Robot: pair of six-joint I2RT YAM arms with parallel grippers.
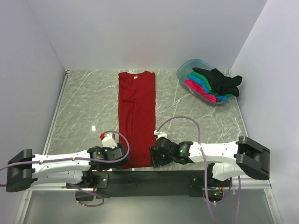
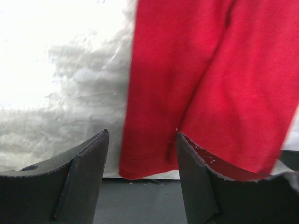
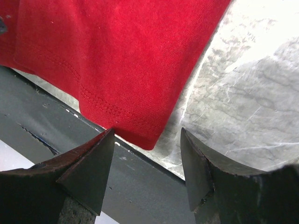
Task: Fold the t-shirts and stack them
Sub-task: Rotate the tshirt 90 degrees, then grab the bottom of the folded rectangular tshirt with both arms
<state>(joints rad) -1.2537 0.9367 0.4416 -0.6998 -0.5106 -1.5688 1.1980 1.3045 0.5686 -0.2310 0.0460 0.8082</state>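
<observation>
- Top view: dark red t-shirt (image 1: 136,116) lies flat mid-table as a long strip, collar at 12 o'clock, hem at 6 o'clock by the arm bases.
- Left gripper (image 1: 122,153) sits at the 7 o'clock corner and right gripper (image 1: 154,156) at the 5 o'clock corner. Likely staged for a hem-to-collar fold.
- Plastic tub (image 1: 181,72) at 2 o'clock holds the black t-shirt (image 1: 222,81), plus pink (image 1: 192,86), green (image 1: 199,78) and blue (image 1: 206,89) ones, all unfolded.
- Left wrist: jaws spread, nothing pinched. Left hem corner (image 2: 140,168) sits between the tips at the marble table (image 2: 70,93) edge.
- Right wrist: jaws spread, empty. Right hem corner (image 3: 149,137) sits between the tips, just short of the dark base rail (image 3: 46,116).
</observation>
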